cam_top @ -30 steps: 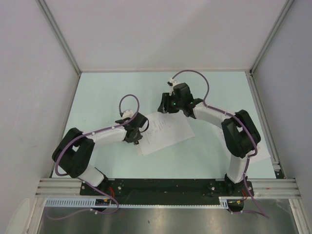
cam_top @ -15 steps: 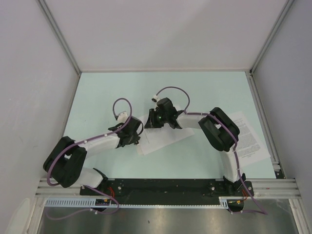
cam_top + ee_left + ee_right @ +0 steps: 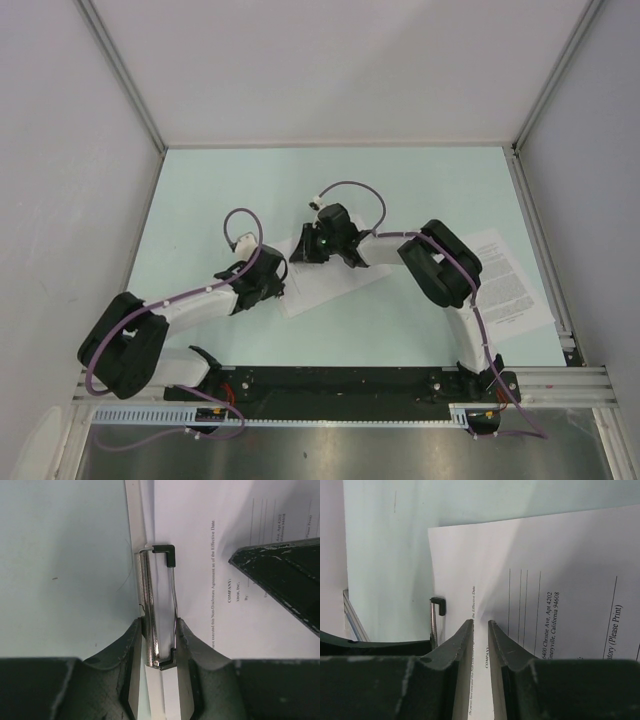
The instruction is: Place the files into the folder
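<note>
The printed sheet [image 3: 560,570] read "Ave. Apt 4202", "Emeryville, California 94608", "(Please Print)" and "COMPANY:", plus "Non-Disclosure Agreement as of the Effective Date".

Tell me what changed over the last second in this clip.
The right gripper moved from the far edge of the centre sheet nearer and leftward, ending beside the clip with fingers close together over the sheet. Its elbow folded in, uncovering a second printed sheet. The left gripper drew back slightly, staying clamped on the clip. The centre sheet barely shifted.

left hand [image 3: 160,630] grips the metal clip [image 3: 149,590] of the folder [image 3: 134,515]; a printed sheet [image 3: 200,540] lies against it.
</note>
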You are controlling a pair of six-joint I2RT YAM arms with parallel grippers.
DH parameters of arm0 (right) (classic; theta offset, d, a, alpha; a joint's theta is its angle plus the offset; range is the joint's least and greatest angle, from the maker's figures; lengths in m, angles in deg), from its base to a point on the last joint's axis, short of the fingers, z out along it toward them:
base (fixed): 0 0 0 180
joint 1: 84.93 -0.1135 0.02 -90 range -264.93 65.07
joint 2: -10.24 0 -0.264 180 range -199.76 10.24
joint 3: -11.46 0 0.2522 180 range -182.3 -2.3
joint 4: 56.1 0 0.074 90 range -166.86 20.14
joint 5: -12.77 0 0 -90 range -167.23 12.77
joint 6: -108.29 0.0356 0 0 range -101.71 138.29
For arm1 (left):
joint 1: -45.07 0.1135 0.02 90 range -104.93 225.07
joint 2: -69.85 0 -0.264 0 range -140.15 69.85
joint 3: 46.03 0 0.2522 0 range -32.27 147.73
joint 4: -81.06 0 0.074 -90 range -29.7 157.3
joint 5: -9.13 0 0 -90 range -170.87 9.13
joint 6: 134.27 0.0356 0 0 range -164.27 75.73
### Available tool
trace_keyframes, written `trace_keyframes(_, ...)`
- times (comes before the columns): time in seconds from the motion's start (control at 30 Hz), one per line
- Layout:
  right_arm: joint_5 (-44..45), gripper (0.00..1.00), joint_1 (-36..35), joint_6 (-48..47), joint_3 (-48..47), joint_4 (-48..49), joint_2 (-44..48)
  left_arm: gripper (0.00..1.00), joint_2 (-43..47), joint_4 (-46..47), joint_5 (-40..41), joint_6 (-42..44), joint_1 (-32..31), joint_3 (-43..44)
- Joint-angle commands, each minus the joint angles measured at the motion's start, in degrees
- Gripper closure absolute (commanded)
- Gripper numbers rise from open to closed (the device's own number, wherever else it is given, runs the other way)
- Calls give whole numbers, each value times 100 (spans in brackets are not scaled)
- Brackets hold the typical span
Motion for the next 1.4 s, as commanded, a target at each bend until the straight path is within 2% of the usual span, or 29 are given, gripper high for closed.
trace_keyframes(0.0,221,77,-220,51,-14,-275,-354,100,12,-169,-155,-193,11,-106)
trace_keyframes(0.13,221,79,-202,25,4,-319,-328,100,-41,-353,-111,-193,11,-18)
trace_keyframes(0.33,46,78,-141,25,21,-275,-231,100,-260,-1108,47,-193,29,499)
trace_keyframes(0.37,-7,78,-141,16,13,-179,-214,94,-235,-1179,47,-167,29,518)
trace_keyframes(0.4,-103,77,-132,7,13,-117,-188,83,-69,-1084,56,-80,20,509)
trace_keyframes(0.43,-148,77,-123,7,13,-64,-161,59,98,-1057,91,26,20,440)
trace_keyframes(0.53,-253,73,-97,25,-22,50,23,37,712,-1188,380,341,29,447)
trace_keyframes(0.6,-245,71,-88,16,-93,-72,260,29,969,-1529,574,666,29,596)
trace_keyframes(0.7,18,59,-44,-71,-128,-502,822,22,1496,-1533,610,1210,29,843)
trace_keyframes(0.73,297,48,34,-107,-128,-895,1006,21,1680,-1331,227,1422,37,861)
trace_keyframes(0.8,667,33,166,-256,-128,-1780,1507,20,1761,-972,-161,1765,37,1009)
trace_keyframes(0.87,1440,25,465,-414,-128,-2460,1998,16,1726,-628,-978,1994,29,1071)
trace_keyframes(0.9,1808,16,596,-458,-119,-3246,2140,16,1691,-452,-1172,1995,-15,1133)
trace_keyframes(0.93,2665,13,885,-458,-102,-3611,2264,16,1586,-59,-1392,2004,-33,1133)
trace_keyframes(0.97,3030,11,1114,-432,-41,-3937,2500,16,1507,154,-1864,2030,-102,1142)
trace_keyframes(1.0,3329,4,1342,-319,56,-4436,2615,15,1436,295,-1999,2039,-155,1177)
trace_keyframes(1.03,3628,4,1928,-300,231,-4554,2756,15,1340,523,-2053,2039,-217,1212)
trace_keyframes(1.07,3657,3,2238,-265,633,-4633,2879,15,1104,612,-2393,2074,-331,1256)
trace_keyframes(1.23,3614,4,4179,-90,2348,-4161,4223,15,549,894,-2914,2170,-735,1537)
trace_keyframes(1.27,3588,5,4323,-63,2820,-3994,4582,15,444,877,-2915,2215,-884,1625)
trace_keyframes(1.37,3648,6,4921,-133,3333,-3870,4927,14,276,877,-2950,2329,-1105,1739)
